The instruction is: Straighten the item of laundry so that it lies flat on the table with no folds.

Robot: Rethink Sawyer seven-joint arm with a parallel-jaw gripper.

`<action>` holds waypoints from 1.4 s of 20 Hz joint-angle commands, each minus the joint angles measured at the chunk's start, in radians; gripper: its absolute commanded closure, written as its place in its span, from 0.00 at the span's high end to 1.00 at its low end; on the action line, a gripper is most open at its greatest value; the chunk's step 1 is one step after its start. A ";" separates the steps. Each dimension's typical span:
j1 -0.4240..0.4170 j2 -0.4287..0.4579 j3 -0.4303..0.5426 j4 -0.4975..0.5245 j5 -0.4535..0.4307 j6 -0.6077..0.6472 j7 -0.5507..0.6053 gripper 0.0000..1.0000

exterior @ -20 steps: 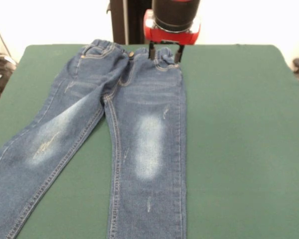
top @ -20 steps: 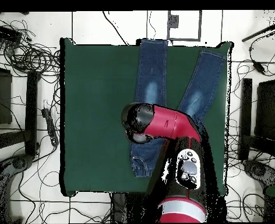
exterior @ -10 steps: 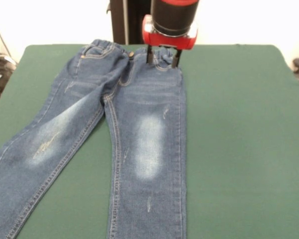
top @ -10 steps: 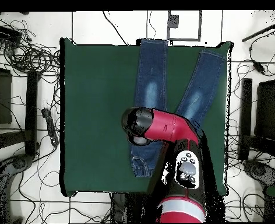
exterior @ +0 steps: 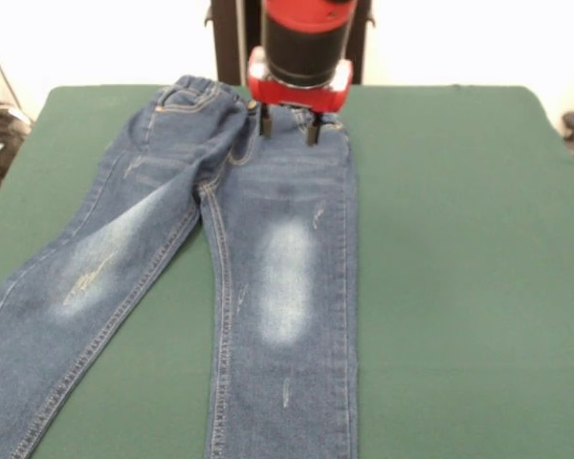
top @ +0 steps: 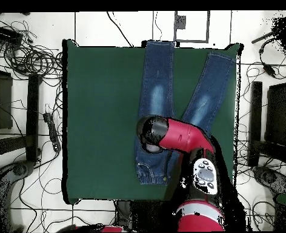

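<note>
The blue denim jeans [exterior: 268,258] lie front-up on the dark green table [exterior: 440,239], waistband at the far edge near the robot. The two legs spread apart toward the near side, and each has a whitish thigh patch. The left leg runs off the picture's lower left. My gripper [exterior: 288,126] hangs from the red and black arm over the waist, just right of the fly. Its fingers [exterior: 265,121] are apart with nothing between them, and I cannot tell whether the tips touch the denim. In the overhead view the arm's wrist [top: 152,133] covers the gripper above the jeans [top: 157,91].
The robot's pedestal [exterior: 239,38] stands behind the table's far edge. In the overhead view, cables [top: 30,57] and dark chairs [top: 12,121] ring the table [top: 97,109]. A wide stretch of bare green top lies to the right of the jeans in the front view.
In the front view the gripper has moved left along the waistband, from over the right hip toward the fly, and slightly nearer. The jeans have not moved.
</note>
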State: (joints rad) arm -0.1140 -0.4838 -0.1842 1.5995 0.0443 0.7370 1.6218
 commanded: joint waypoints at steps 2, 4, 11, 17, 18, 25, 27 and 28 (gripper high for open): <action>-0.055 0.041 0.169 0.160 0.090 0.003 0.129 1.00; -0.069 0.033 0.186 0.177 0.115 0.031 0.131 1.00; -0.067 0.005 0.198 0.183 0.128 0.078 0.143 1.00; -0.050 -0.031 0.195 0.177 0.158 0.129 0.187 1.00; -0.044 -0.038 0.192 0.177 0.160 0.138 0.194 1.00; -0.016 -0.012 0.171 0.165 0.165 0.110 0.217 1.00; -0.023 0.007 0.179 0.181 0.175 0.072 0.210 1.00; -0.025 0.014 0.182 0.193 0.174 0.048 0.200 1.00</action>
State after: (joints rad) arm -0.1690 -0.5230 -0.1149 1.7086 0.1549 0.7860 1.6218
